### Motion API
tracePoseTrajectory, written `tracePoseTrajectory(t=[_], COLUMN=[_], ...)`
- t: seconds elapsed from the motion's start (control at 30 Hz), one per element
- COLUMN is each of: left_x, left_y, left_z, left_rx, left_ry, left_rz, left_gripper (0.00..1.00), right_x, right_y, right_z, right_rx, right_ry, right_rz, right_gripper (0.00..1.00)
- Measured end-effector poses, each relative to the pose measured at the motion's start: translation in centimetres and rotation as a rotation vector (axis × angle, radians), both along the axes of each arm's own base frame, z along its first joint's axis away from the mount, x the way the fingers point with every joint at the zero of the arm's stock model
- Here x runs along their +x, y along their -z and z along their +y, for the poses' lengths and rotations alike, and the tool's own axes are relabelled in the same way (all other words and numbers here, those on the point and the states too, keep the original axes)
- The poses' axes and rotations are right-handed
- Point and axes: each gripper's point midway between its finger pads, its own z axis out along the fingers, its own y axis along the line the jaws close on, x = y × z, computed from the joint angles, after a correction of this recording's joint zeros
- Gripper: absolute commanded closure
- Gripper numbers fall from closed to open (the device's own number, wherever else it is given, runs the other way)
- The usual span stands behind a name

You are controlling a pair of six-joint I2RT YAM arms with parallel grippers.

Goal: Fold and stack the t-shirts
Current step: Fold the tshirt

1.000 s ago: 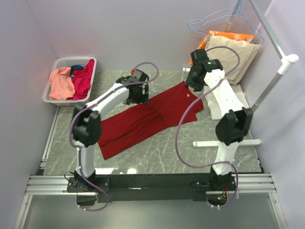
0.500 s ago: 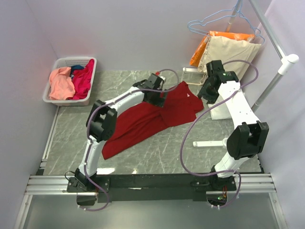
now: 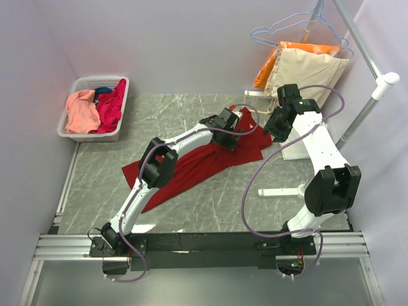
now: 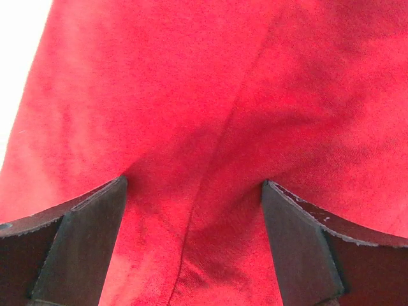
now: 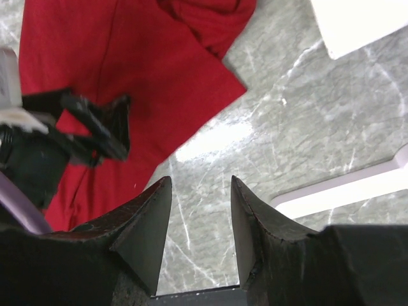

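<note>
A dark red t-shirt (image 3: 197, 162) lies crumpled in a long strip across the marble table. My left gripper (image 3: 233, 124) is stretched far out over its right part. In the left wrist view the gripper (image 4: 194, 185) is open just above the red cloth (image 4: 191, 76), with nothing between the fingers. My right gripper (image 3: 275, 127) hangs beside the shirt's right edge. In the right wrist view it (image 5: 201, 182) is open and empty over bare marble, with the shirt (image 5: 146, 57) at upper left. Salmon-pink (image 3: 81, 111), magenta (image 3: 111, 105) and blue shirts lie in the basket.
The white basket (image 3: 95, 79) stands at the back left. A flat cream-white piece (image 3: 294, 150), perhaps folded cloth, lies partly under my right arm. A white rack with pole (image 3: 366, 108) and base bar (image 3: 284, 190) holds beige (image 3: 312, 70) and orange hanger garments at the back right.
My left arm has stretched further right along the red shirt. The shirt's near left end now sticks out a little further left. My right gripper moved right a second ago and then held still.
</note>
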Motion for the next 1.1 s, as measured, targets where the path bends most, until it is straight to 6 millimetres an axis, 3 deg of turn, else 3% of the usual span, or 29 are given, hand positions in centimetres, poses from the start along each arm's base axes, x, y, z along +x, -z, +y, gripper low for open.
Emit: tracePoseTrajectory(t=[0.23,0.4,0.53,0.7,0.83,0.93,1.1], left_x=[3.2,5.2,6.8,9.7,11.1,11.5,10.7], left_y=[-0.3,-0.4,0.1,0.1,0.0,0.0,-0.8], left_z=[1.4,3.7,7.1,13.0,15.9,16.0,14.1], left_rx=[0.054,0.067,0.026,-0.002,-0.017,-0.036,-0.073], left_ry=[-0.205,-0.411,-0.581,-0.783,-0.852,-0.824,-0.683], left_rz=[-0.092,-0.117,-0.083,-0.082,-0.09,-0.089,-0.065], left_gripper=[0.04,0.01,0.01,0.01,0.0,0.01,0.01], right_x=[-0.1,-0.1,-0.1,-0.2,-0.2,-0.2,-0.4], right_y=[-0.1,-0.2,-0.2,-0.1,0.0,0.0,0.1], right_z=[0.7,1.0,1.2,1.4,1.5,1.5,2.5], right_rx=[0.037,0.052,0.06,0.072,0.073,0.073,0.057], right_ry=[-0.019,-0.029,-0.034,-0.041,-0.046,-0.051,-0.086], right_rz=[-0.001,0.001,0.003,0.006,0.009,0.011,0.011], right_gripper=[0.53,0.54,0.55,0.55,0.55,0.55,0.54])
